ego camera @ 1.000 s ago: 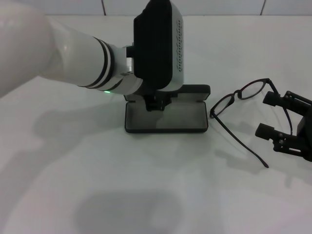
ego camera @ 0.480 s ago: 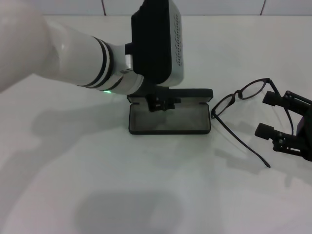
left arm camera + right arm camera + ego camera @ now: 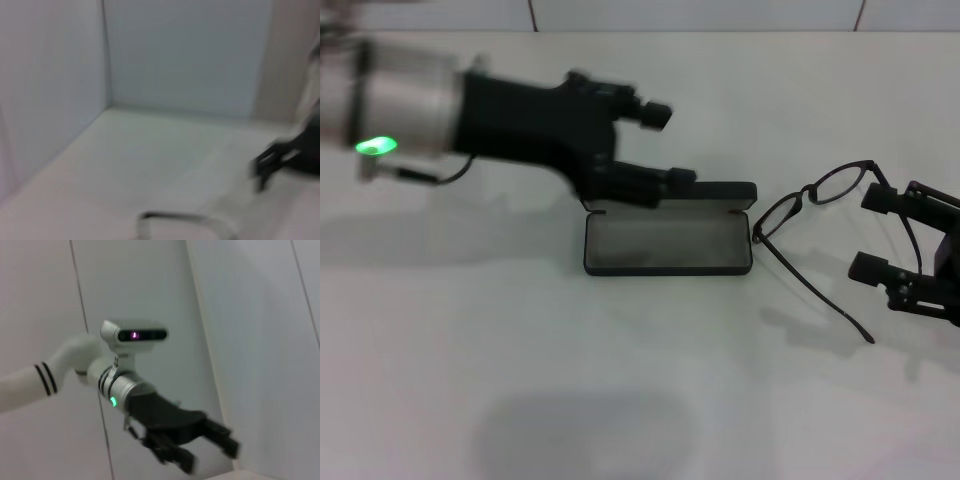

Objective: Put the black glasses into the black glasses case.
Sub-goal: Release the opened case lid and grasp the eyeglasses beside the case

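Right gripper [image 3: 878, 233], fingers spread and empty, is held well above the black glasses [image 3: 812, 230]. Left gripper [image 3: 672, 145], also spread, hovers above the black glasses case [image 3: 666, 243]; a careless grasp could slide the thin frame away.

The open black glasses case [image 3: 667, 243] lies mid-surface with its grey-lined tray facing up and nothing in it, so the tray can be reached from above and from the near side. Its raised lid stands along the far edge and blocks entry from behind. The left end effector [image 3: 670, 145] hangs spread well above the lid, clear of it. To the right, the black glasses [image 3: 812, 232] lie just beside the case, one temple arm stretching toward the near side. The right end effector [image 3: 880, 233] is held spread well above the frame. The white surface [image 3: 620, 380] in front lies bare.
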